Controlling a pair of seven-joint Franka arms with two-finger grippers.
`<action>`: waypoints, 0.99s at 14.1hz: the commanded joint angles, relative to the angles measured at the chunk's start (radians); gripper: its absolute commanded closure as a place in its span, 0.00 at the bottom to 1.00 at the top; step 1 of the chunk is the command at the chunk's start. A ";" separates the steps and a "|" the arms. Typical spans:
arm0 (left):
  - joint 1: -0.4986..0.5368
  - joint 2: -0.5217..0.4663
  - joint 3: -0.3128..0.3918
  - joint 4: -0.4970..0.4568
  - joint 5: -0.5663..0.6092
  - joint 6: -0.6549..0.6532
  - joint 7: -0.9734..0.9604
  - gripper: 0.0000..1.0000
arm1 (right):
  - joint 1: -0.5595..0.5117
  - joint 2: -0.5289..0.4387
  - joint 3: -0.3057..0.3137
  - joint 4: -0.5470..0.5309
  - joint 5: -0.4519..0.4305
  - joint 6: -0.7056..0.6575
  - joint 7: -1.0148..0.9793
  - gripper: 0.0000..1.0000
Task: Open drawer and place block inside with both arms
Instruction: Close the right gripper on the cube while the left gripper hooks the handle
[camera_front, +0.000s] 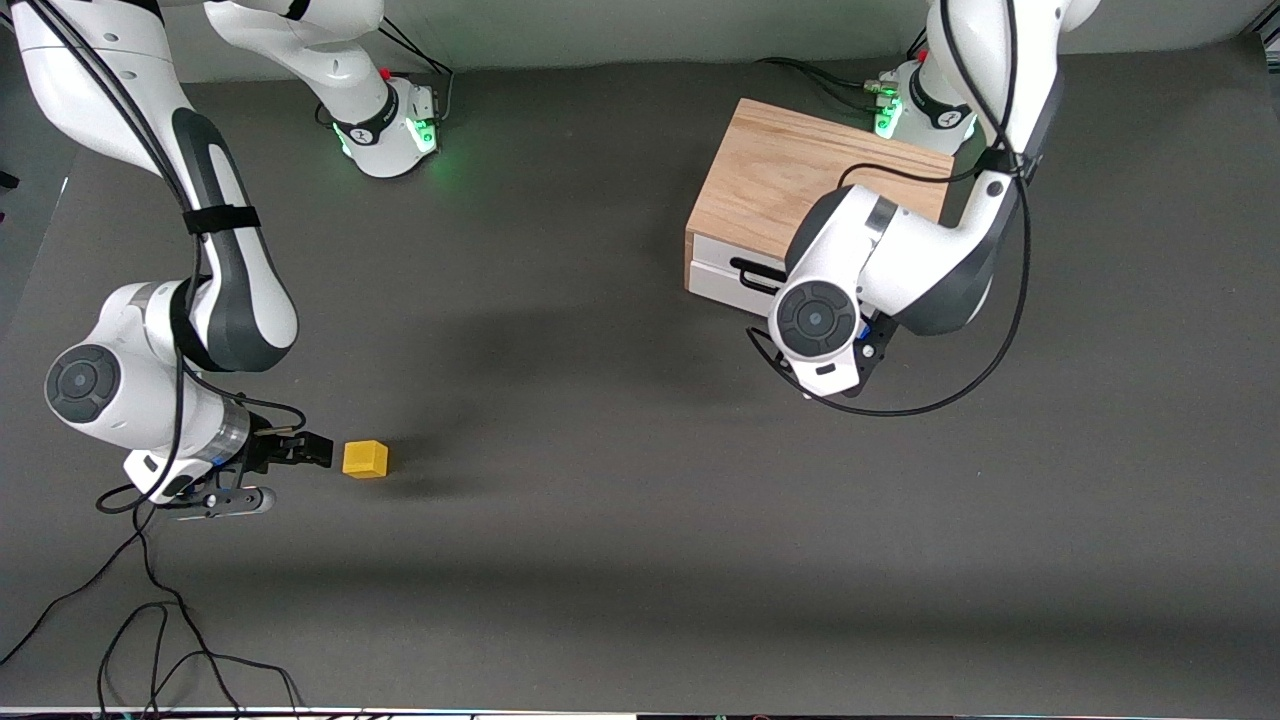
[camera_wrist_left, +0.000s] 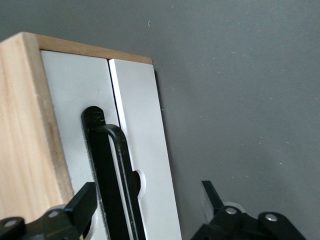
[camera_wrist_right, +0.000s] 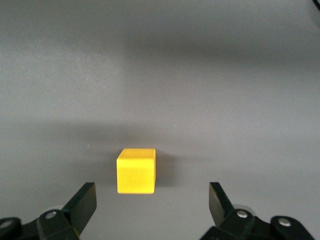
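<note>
The block (camera_wrist_right: 135, 171) lies ahead of the right gripper's (camera_wrist_right: 150, 202) spread fingers (camera_wrist_right: 82, 202).

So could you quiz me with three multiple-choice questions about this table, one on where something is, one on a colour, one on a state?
1. Where is the block?
A. on top of the cabinet
B. on the table, beside the right end effector
C. inside the drawer

2. What colour is the drawer handle?
A. black
B. yellow
C. red

3. How is the right end effector?
A. shut on the block
B. shut on the handle
C. open

Answers:
1. B: the block sits on the table toward the right arm's end, just off the fingertips.
2. A: the bar on the white drawer front is black.
3. C: the right wrist view shows its fingers spread wide, with the block ahead of them, untouched.
</note>
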 joint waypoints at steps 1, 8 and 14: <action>-0.010 0.010 0.007 -0.023 -0.016 0.004 -0.007 0.08 | 0.008 -0.006 -0.004 -0.057 0.010 0.059 0.015 0.00; -0.010 0.054 0.008 -0.029 -0.016 0.004 -0.007 0.36 | 0.014 0.036 -0.001 -0.140 0.032 0.234 0.019 0.00; 0.004 0.054 0.008 0.020 -0.016 -0.008 -0.011 1.00 | 0.039 0.051 0.004 -0.198 0.032 0.325 0.019 0.00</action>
